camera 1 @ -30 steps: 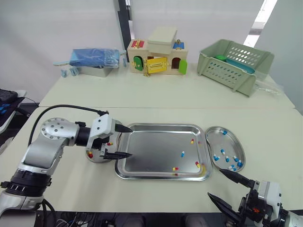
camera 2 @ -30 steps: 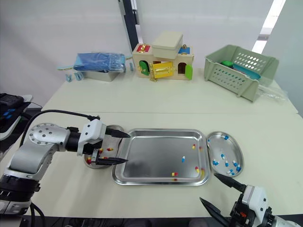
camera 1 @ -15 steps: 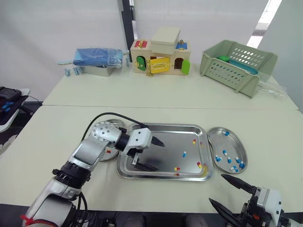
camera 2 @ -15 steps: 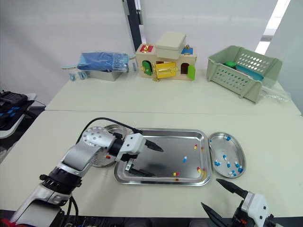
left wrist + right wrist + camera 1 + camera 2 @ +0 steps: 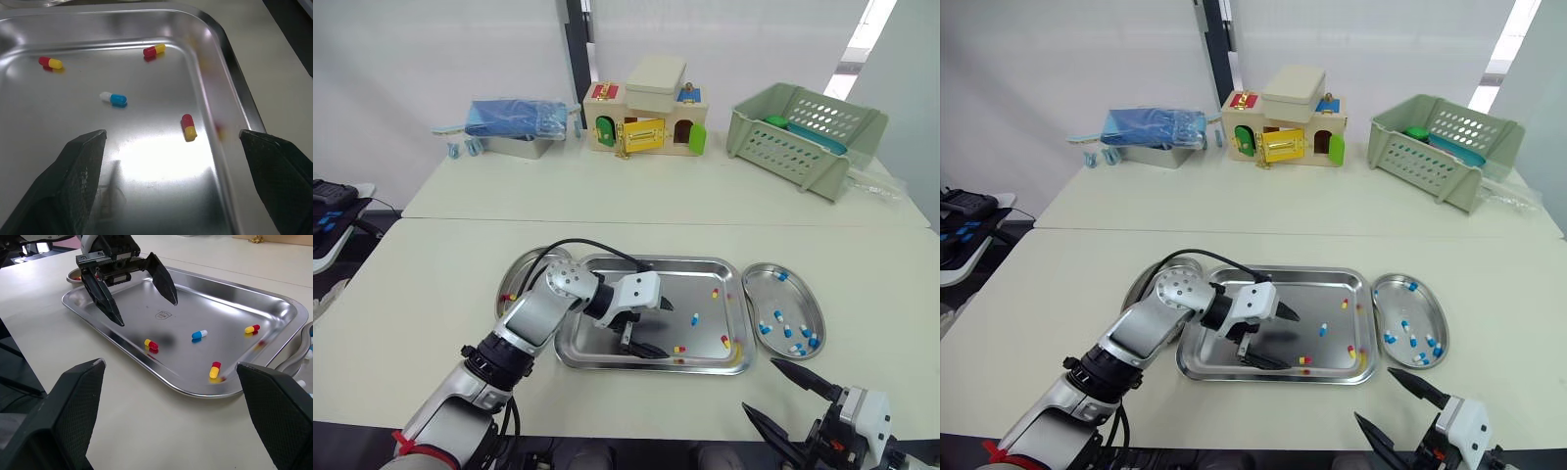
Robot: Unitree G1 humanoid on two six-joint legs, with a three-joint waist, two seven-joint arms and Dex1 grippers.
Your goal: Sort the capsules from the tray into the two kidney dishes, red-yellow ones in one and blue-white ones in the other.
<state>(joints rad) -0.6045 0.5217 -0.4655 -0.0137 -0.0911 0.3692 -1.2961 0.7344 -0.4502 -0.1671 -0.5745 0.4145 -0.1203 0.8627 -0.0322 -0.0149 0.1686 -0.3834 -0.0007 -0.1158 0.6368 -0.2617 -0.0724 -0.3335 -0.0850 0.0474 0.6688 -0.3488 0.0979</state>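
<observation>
Left gripper (image 5: 664,330) being carried further right than half second ago, now being held over middle of steel tray (image 5: 646,261), fingers being kept spread wide, nothing pinched. Nearest red-yellow capsule (image 5: 189,127) being left on tray floor near front rim, blue-white capsule (image 5: 113,98) beyond it. Tray's left half being left bare. Right gripper (image 5: 758,383) being held splayed over open table, near right kidney dish (image 5: 764,289).

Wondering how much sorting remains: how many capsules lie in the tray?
4: a red-yellow capsule by the front rim, another at the right rim, a third back right; a blue-white capsule between them.
</observation>
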